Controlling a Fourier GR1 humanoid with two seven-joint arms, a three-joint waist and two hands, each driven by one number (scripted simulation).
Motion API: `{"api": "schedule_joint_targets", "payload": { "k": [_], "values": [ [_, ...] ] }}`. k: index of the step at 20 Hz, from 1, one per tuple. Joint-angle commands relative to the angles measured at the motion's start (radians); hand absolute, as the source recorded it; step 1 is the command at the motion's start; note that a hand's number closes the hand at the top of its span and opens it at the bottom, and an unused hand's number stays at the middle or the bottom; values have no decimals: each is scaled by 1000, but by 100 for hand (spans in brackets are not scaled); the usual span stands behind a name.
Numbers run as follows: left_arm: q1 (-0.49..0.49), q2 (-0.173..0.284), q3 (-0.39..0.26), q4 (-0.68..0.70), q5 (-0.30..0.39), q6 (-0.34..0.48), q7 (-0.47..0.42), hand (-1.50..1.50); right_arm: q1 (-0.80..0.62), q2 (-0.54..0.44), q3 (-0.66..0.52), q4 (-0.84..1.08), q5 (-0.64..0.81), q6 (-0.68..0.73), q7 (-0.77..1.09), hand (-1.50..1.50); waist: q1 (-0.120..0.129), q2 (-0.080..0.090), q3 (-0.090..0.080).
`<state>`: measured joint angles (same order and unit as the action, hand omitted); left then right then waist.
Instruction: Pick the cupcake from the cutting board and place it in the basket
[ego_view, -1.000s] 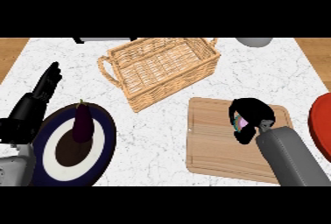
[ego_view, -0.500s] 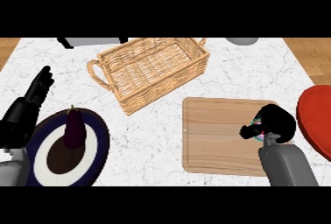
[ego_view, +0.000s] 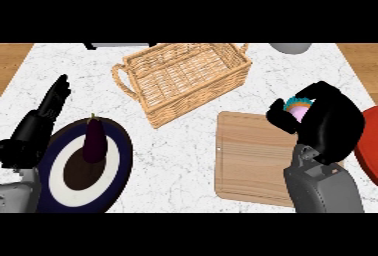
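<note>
My right hand (ego_view: 328, 125) is curled round the cupcake (ego_view: 299, 109), of which only a teal wrapper and pink top show between thumb and fingers. The hand holds it over the far right corner of the wooden cutting board (ego_view: 247, 160). The woven basket (ego_view: 184, 75) with two handles stands up and to the left of the board, apart from the hand. My left hand (ego_view: 40, 122) rests open at the left edge, fingers pointing up.
A dark plate (ego_view: 111, 172) with a white ring holds a purple eggplant (ego_view: 94, 141) at the lower left. A red plate (ego_view: 369, 145) shows at the right edge. A grey bowl (ego_view: 291, 47) sits at the top right.
The right hand has lifted with the cupcake and moved toward the board's far right corner. The view has shifted, so the basket sits further right. The left hand stays still.
</note>
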<state>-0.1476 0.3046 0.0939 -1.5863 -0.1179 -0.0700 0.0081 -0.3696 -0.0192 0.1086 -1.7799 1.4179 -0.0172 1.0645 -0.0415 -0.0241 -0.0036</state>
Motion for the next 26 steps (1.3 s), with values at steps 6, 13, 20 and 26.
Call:
{"api": "schedule_joint_targets", "payload": {
  "k": [6,13,20,26],
  "values": [
    [-32,-25,-28,21,-7,-14,-19,0,-398,19,193,-129,101,197,303,150,55,20,2],
    [-93,3,-8,48,4,-40,-1,0,-761,19,-14,155,-68,191,293,150,79,27,1],
    [-107,-18,-37,14,0,-45,36,0,-932,19,-109,500,-141,60,283,150,101,32,2],
    [-107,-38,-53,26,-23,-28,7,0,-1064,19,-248,737,-205,15,251,150,108,37,1]
  ]
}}
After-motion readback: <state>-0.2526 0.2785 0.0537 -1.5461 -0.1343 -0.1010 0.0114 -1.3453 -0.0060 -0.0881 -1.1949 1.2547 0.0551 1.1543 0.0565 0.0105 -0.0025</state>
